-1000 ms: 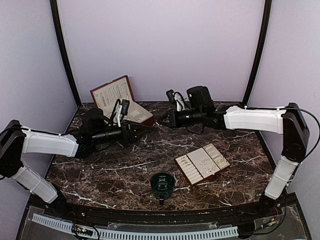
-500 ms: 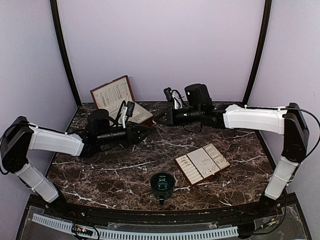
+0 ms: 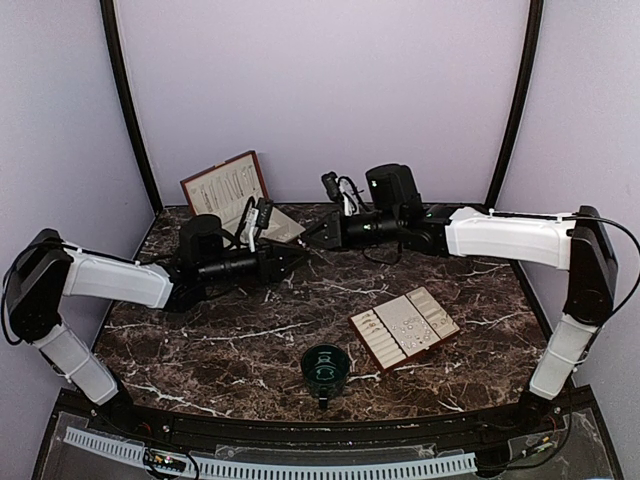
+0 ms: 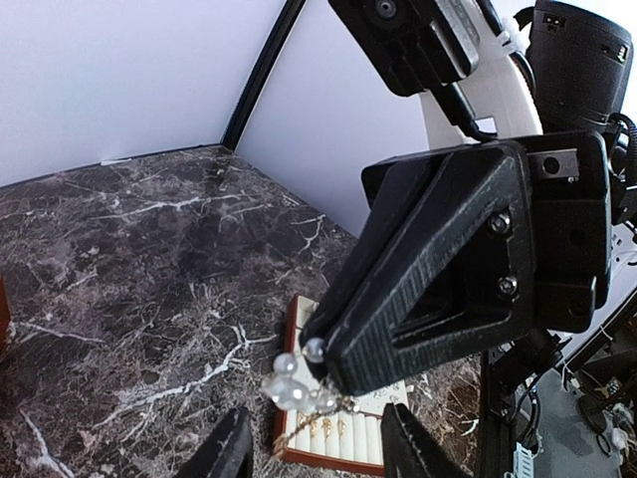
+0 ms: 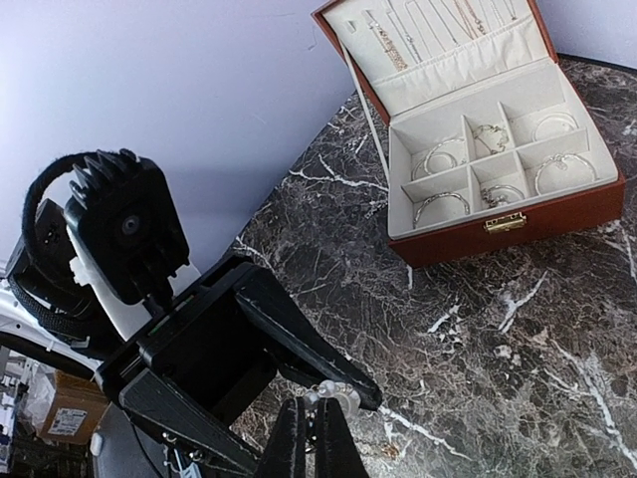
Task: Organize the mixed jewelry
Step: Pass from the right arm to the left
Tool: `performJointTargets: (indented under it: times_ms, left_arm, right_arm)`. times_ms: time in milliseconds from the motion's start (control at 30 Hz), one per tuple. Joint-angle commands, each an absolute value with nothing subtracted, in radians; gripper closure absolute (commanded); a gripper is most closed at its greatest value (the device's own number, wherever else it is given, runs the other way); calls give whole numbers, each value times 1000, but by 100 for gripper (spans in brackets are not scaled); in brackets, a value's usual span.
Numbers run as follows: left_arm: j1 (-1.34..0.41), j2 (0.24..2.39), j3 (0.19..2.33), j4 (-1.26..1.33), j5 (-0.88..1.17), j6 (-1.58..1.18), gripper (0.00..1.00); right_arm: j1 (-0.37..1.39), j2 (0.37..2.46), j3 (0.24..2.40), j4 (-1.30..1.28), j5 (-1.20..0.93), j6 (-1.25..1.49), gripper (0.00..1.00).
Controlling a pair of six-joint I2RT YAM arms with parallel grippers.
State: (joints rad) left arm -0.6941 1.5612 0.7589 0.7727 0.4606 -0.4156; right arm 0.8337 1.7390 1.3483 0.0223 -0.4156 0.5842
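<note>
While the right end effector (image 5: 314,410) is pinching a pearl strand (image 4: 294,390), the part-open left end effector (image 4: 317,423) is seemingly receiving it, needing closure.

small white pearls (image 4: 291,386) on a thin gold chain dangle from the closed right pincer (image 5: 311,418); silvery bracelets (image 5: 490,132) lie in the open box (image 5: 567,207).

Robot lab booth: plain lilac walls (image 3: 320,90), marble tabletop (image 3: 250,350), black frame poles (image 3: 127,110), slotted cable duct (image 3: 300,467)
</note>
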Motion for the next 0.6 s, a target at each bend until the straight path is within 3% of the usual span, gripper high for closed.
performJointTargets:
  times_ms: [0,300,500,567]
  left_arm:
    - [-700,1574,797,817,482,-409,56]
    - [-701,1591,808,831,495,-428,75]
    - [-701,1589,806,832,472,-441,100]
    - [-701,1589,804,835,467,-445,100]
  right_arm:
    - [846,1728,1379,41,-436,592,100]
    - [848,1730,1374,50,-439,603,100]
    - [848,1730,1362,54,-431,607,100]
    - [848,1731,1357,57,-424,610,100]
